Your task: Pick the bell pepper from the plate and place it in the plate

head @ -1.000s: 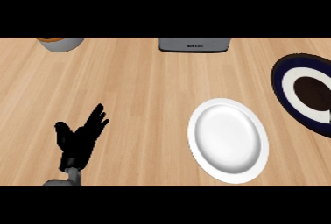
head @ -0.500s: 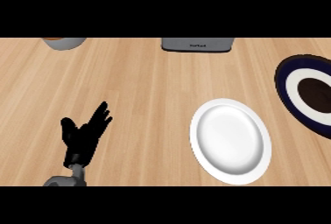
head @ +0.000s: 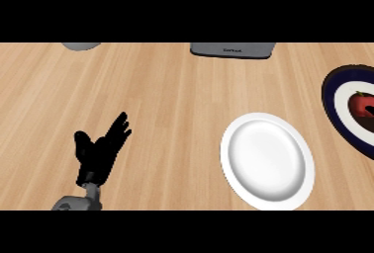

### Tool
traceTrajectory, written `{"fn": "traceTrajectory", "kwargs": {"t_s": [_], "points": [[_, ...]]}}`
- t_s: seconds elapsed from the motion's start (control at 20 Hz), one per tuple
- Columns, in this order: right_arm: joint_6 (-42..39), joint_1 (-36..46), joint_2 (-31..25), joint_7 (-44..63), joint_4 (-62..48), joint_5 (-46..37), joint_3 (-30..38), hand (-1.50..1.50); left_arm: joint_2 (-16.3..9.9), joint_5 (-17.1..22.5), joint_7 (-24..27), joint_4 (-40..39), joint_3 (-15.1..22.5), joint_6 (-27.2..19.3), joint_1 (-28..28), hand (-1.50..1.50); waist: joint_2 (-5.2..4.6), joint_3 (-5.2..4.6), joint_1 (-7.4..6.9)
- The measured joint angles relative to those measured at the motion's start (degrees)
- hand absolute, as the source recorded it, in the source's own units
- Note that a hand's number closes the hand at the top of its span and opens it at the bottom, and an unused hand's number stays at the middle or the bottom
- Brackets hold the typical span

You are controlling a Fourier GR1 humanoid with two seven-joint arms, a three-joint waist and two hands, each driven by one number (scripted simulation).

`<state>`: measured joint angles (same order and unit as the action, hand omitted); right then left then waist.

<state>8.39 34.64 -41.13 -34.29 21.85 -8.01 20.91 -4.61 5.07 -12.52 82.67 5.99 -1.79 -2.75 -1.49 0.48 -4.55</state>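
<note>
At the far left of the top edge, a grey rounded object (head: pixel 80 45) is peeking into the head view, most of it cut off, so what it is cannot be told. Lower down on the left, the robot's left hand (head: pixel 99 150) is showing near the bottom edge, its grey forearm (head: pixel 79 200) coming up from below. The hand is released: its fingers are straight and pointing up and a little to the right, and it is grasping nothing and touching nothing on the wooden counter (head: pixel 168 94). The right hand is barely appearing in the view, only a black fingertip showing at the right edge.

Moving right, a dark grey appliance (head: pixel 234 49) is sitting at the top edge, only its lower part visible, well apart from the hand. Below it and to the right, a white plate (head: pixel 268 160) is lying flat on the counter, reaching down to the bottom edge of the scene.

At the far right, a dark blue plate (head: pixel 337 106) with a white inner ring is being cropped by the edge of the view. It is lying near the white plate but not touching it. The red bell pepper (head: pixel 363 103) is resting on this dark plate, partly cut off by the right edge, and is well apart from the left hand.
</note>
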Motion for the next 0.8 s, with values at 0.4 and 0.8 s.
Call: {"fn": "traceTrajectory", "kwargs": {"t_s": [0.4,0.8], "points": [[-8.5,4.0,1.0,-8.1,-5.6,4.3,4.3,-1.5,-0.4,0.7,-0.7,0.3,-0.6,0.5,0.4,0.0,-0.05,0.18,0.46],[-19.5,3.6,-3.5,-10.0,-10.8,11.0,11.2,-1.5,-0.1,-0.1,-0.4,1.2,-0.4,-0.4,1.6,0.0,0.11,0.17,1.31]]}}
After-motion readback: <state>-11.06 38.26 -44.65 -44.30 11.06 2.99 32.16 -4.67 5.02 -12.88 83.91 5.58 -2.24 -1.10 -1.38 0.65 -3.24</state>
